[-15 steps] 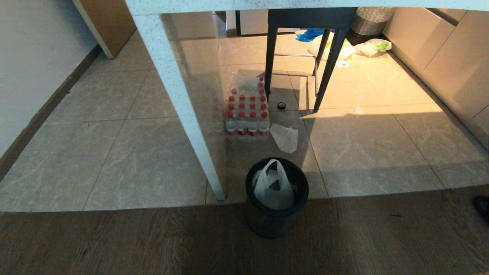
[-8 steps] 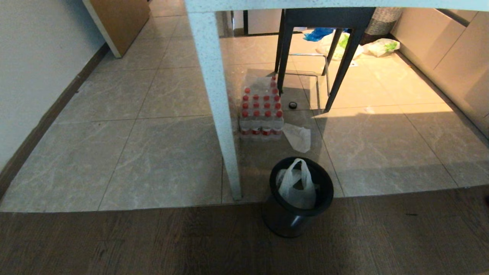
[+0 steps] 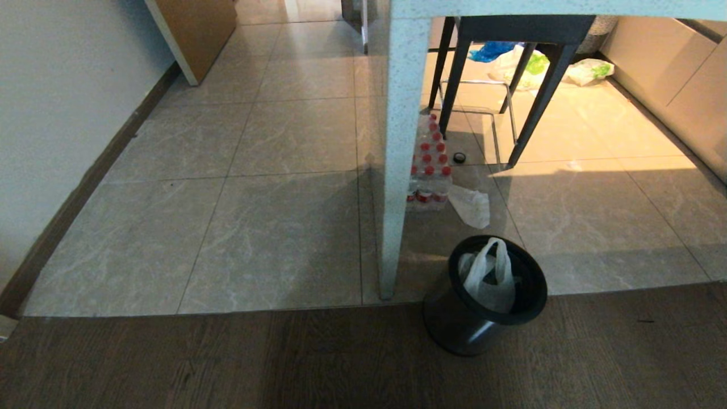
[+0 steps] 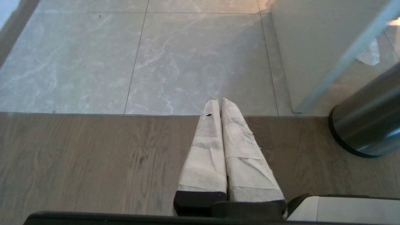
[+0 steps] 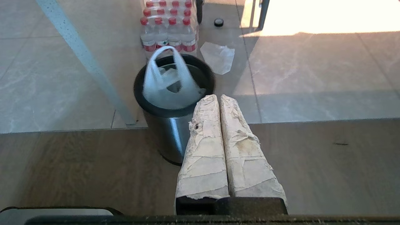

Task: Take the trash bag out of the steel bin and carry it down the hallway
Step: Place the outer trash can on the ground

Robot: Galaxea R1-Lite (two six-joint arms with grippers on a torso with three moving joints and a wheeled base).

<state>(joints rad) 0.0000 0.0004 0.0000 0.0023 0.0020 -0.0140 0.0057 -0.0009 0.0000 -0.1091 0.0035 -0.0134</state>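
Steel bin stands on the wood floor right at the tile edge, just beside the white table leg; the trash bag is still inside it, one loop handle sticking up above the black rim. Both hands are empty with fingers pressed together: left hand is held back short of the wood/tile seam, apart from the bin; right hand is held back from the bin, not touching the bag. Pack of red-capped bottles and a small plain white bag lie on the tiles beyond the bin.
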